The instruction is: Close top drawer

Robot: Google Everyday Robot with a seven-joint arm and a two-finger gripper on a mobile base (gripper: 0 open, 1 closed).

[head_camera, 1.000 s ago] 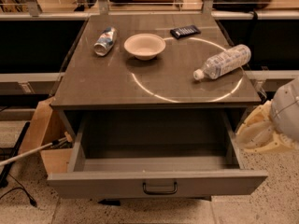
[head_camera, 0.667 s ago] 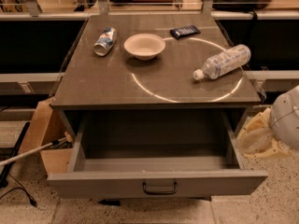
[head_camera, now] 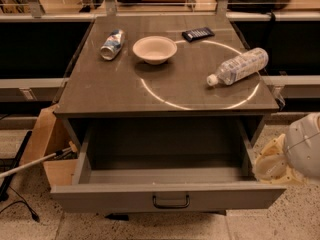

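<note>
The top drawer (head_camera: 110, 198) is seen pulled well out from under the bench (head_camera: 112, 86), its grey front standing nearest the camera and its inside laid bare. A small dark loop handle (head_camera: 171, 201) is fixed at the centre of the front. The drawer is not touched by anything.

The hand (head_camera: 272, 165) is found at the right edge of the view, just beside the drawer's right wall and near its front corner, low beside the bench. It is seen as a cream-coloured shape, with a rounded white part of the arm (head_camera: 304, 144) lying to its right. Whether it is apart or together cannot be told, and nothing is seen to be held in it.

On the bench top a pale ring (head_camera: 190, 106) is marked. A can (head_camera: 112, 37) is laid on its side at the far left, and a cream bowl (head_camera: 155, 49) is set upright just to its right. A dark flat packet (head_camera: 198, 33) is placed at the far edge. A clear plastic bottle (head_camera: 238, 66) is laid on its side across the ring's right part, its cap pointed towards the left.

To the left of the drawer a cardboard box (head_camera: 37, 139) is placed on the speckled floor, and a white rod (head_camera: 30, 164) is stretched across it.
</note>
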